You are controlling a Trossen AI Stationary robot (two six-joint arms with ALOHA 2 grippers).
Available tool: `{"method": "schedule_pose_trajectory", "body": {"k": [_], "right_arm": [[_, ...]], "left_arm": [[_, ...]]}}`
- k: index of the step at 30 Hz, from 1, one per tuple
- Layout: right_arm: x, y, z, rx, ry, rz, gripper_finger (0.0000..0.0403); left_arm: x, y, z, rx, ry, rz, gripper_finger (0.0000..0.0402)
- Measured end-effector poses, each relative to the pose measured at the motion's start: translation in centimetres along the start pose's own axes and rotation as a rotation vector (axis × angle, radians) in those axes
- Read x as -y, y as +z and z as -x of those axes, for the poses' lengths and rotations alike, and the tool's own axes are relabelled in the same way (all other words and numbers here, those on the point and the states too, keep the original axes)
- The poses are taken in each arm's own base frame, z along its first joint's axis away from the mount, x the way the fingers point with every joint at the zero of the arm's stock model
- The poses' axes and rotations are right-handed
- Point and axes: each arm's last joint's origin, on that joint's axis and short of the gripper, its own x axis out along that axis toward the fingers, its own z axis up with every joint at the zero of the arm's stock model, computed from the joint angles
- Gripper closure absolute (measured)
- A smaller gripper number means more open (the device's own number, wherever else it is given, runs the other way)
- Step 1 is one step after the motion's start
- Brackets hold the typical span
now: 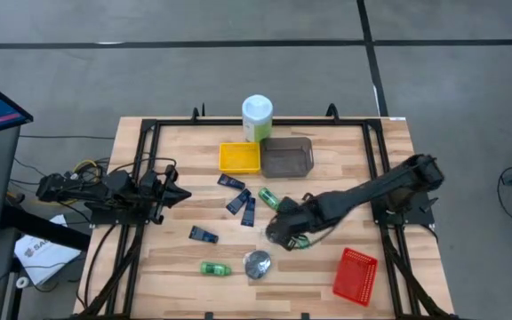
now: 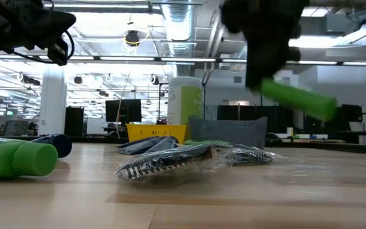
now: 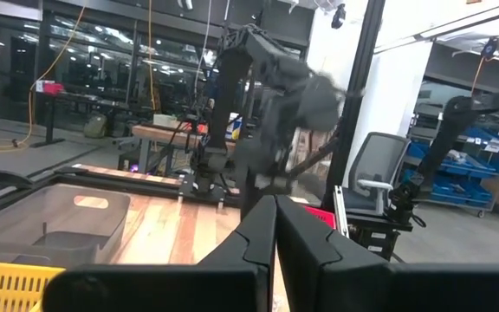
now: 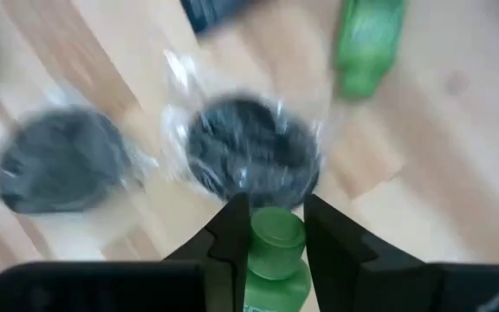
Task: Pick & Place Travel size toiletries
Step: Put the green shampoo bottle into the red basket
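Near the bench [image 1: 176, 276] centre, our right claw [image 4: 270, 227] grips a green bottle [image 4: 275, 260] by its cap, lifted clear above a wrapped disc [image 4: 251, 154]. Held so near the end, we judge it could swing or slip. Trays sit at twelve o'clock. Our left claw [image 3: 275, 251], pressed shut and empty, waits at nine o'clock.

Both arms are dark and jointed, with loose cables at the left arm [image 1: 105, 191] and tapered black fingers [image 4: 232, 238].
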Motion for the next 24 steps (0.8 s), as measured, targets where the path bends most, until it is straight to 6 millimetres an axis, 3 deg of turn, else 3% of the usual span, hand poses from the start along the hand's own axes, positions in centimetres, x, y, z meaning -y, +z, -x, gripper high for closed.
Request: {"method": "schedule_pose_trajectory", "body": {"k": [4,11,17,24], "right_arm": [[0.3,-1.6,3.9,0.194,-0.012,0.005,0.0326],[0.1,-6.8,8.8,0.326,0.093,0.135,0.0326],[1.4,-11.5,10.0,0.294,0.185,0.144,0.0326],[2.8,-15.7,9.8,0.316,0.269,0.090,0.0326]], "left_arm": [[0.0,0.0,0.0,-0.002,0.000,0.000,0.0394],[0.0,0.0,0.0,-0.002,0.000,0.000,0.0394],[0.0,0.0,0.0,0.000,0.007,0.000,0.0394],[0.0,0.1,0.0,0.008,0.006,0.000,0.0394]]}}
